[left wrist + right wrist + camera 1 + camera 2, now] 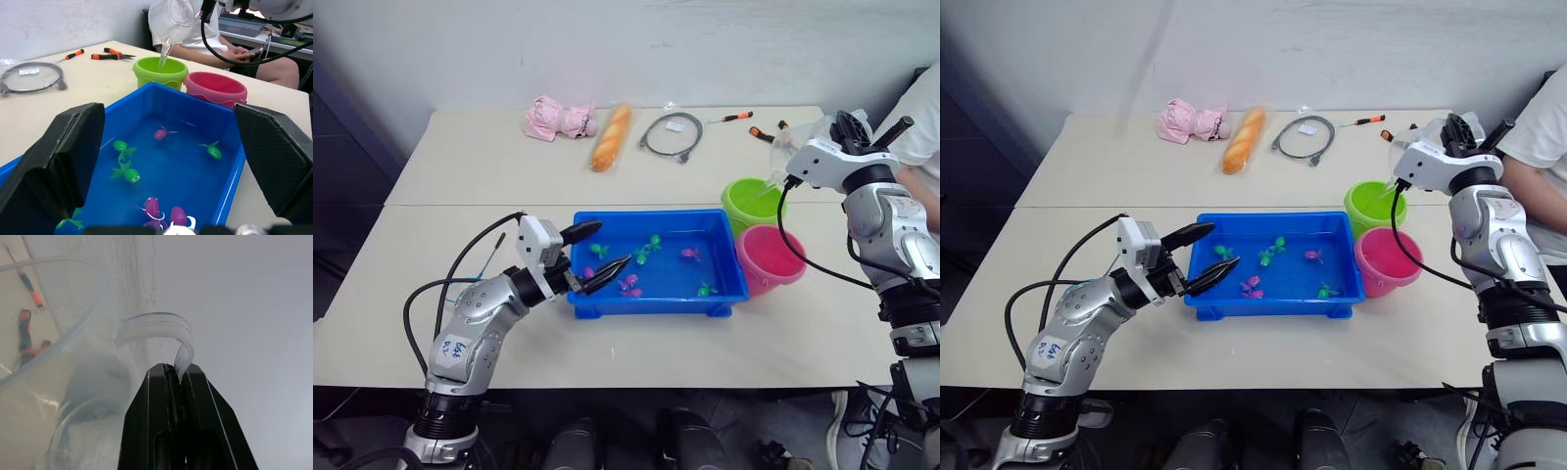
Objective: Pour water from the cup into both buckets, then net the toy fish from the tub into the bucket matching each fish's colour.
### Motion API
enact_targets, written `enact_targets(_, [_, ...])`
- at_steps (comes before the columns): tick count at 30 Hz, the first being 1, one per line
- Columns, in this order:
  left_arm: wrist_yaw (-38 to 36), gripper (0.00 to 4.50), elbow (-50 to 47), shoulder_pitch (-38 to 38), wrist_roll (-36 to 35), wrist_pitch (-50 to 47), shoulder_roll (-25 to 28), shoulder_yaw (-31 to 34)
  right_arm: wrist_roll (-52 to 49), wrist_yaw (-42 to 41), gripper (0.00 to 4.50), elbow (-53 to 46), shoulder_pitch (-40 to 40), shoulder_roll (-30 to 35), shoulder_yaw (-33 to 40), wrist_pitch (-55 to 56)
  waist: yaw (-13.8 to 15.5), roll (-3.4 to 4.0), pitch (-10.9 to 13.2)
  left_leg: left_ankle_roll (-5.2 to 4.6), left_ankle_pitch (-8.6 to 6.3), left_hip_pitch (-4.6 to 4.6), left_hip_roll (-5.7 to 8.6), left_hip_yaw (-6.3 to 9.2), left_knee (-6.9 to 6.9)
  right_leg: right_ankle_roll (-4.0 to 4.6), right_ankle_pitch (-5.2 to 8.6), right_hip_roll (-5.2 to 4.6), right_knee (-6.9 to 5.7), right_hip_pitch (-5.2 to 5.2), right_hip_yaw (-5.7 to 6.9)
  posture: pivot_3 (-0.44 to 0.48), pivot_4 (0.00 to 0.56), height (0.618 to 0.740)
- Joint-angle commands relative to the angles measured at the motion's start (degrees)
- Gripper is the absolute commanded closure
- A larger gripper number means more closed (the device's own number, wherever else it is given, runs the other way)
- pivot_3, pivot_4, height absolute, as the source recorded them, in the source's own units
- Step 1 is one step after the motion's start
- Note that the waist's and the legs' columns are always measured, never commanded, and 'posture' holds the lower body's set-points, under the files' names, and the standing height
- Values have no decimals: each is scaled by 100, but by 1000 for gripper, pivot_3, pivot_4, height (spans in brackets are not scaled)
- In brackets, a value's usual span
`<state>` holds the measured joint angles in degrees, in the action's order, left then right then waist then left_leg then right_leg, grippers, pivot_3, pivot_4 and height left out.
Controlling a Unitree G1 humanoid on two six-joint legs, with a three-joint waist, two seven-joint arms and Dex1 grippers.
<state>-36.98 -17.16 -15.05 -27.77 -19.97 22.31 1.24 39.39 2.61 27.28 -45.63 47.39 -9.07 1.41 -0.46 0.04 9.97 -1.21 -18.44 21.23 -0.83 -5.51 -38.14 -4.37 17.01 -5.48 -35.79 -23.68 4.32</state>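
The cup (177, 19) hangs tipped over the green bucket (753, 202), its handle (161, 330) pinched between our right gripper's (176, 377) closed fingers, and a thin stream of water (164, 51) falls from the spout into that bucket. The pink bucket (770, 258) stands just nearer, touching the tub's (724, 294) right end. Our left gripper (592, 257) hovers spread wide and empty over the tub's left end, where pink and green fish (126, 174) float.

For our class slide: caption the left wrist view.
Tilted cup pours water into green bucket beyond the fish tub.
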Motion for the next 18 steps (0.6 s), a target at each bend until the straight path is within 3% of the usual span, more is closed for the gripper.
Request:
enact_targets(1, [-17,0,-192,17,-41,106,-36,31,155,229,4474,-159,-79,207,76,108,0,0,0,0,0,0,0,0,0,0,0,0,0,0,0,0,150,738])
enact_targets(9, [-88,0,-196,-26,-68,106,-31,33,248,561,4474,-301,262,209,152,224,1,0,0,1,0,0,0,0,0,0,0,0,0,1,0,0,150,738])
enact_targets(18, [-119,0,-183,-41,-65,107,-59,6,-207,343,4474,-735,620,44,491,95,-2,-1,1,3,2,-1,0,0,-1,0,0,2,-3,0,0,0,150,738])
